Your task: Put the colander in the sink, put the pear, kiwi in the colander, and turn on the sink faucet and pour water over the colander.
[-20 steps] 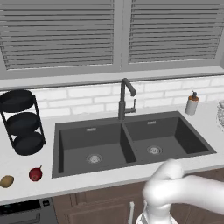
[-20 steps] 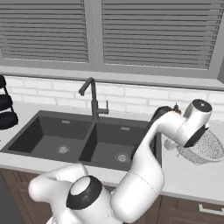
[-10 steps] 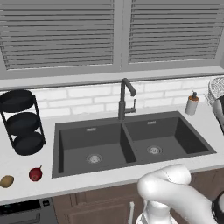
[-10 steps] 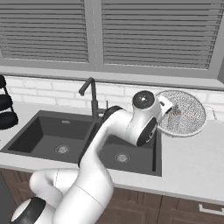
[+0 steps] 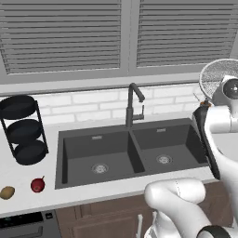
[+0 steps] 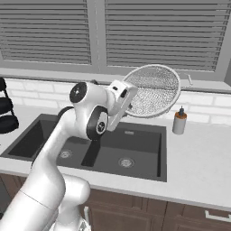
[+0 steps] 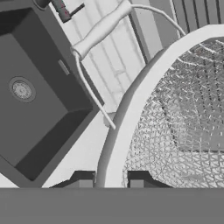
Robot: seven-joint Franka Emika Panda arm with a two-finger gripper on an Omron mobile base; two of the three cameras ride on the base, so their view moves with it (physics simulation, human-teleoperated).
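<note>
Tool [image 7: 111, 183] pinching the colander's [image 6: 152, 90] rim, its two dark tips one on each side of the thin metal edge in the hand view; the bowl is lifted off the desk [image 5: 93, 197] and tipped on its side, above the right basin of the sink [image 5: 132, 151]. From the right base view it reads as a round, silvery, finely perforated mesh dish with a plain band around the rim and a thin wire loop handle on its far side.

Going left to right in the left base view: a black three-tier rack [image 5: 22, 130] of round trays stands at the far left; nearer, the tan oval kiwi [image 5: 6, 192] and the dark-red pear [image 5: 37, 184] with its thin stem lie just beside each other on the white desk, left of the sink. Then comes the matte dark-grey double basin with a silver drain in each half, and the slim, angled sink faucet [image 5: 135, 106] behind the divider.

The right base view adds a small soap bottle [image 6: 179, 121] right of the sink, by the white brick wall.
</note>
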